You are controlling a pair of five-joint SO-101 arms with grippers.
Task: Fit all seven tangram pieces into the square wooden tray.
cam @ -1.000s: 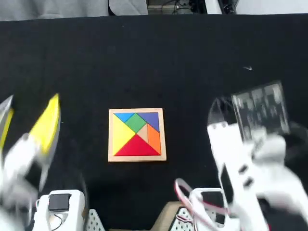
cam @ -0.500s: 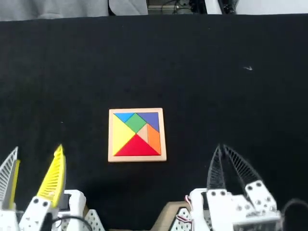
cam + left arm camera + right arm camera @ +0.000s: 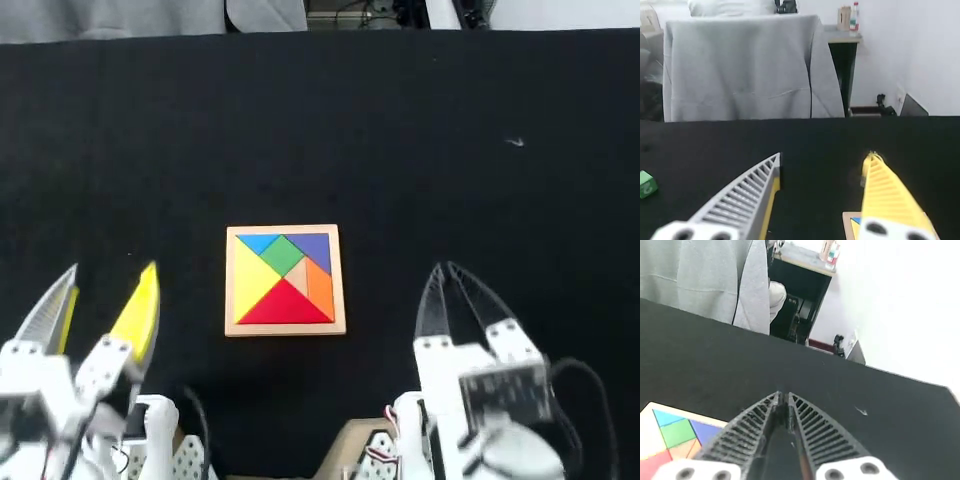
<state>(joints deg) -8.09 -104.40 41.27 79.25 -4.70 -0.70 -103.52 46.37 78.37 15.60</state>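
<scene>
Black table (image 3: 450,120), grey cloth (image 3: 740,65) behind, filled wooden tray (image 3: 285,329)

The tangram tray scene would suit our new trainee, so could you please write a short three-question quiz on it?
1. True or false: the left gripper is open and holds nothing.
2. What colour is the large triangle lying along the edge of the tray nearest the arms? A red, B green, C blue.
3. Fill in: the right gripper is ____ (open or shut).

Key: 1 true; 2 A; 3 shut.
</scene>
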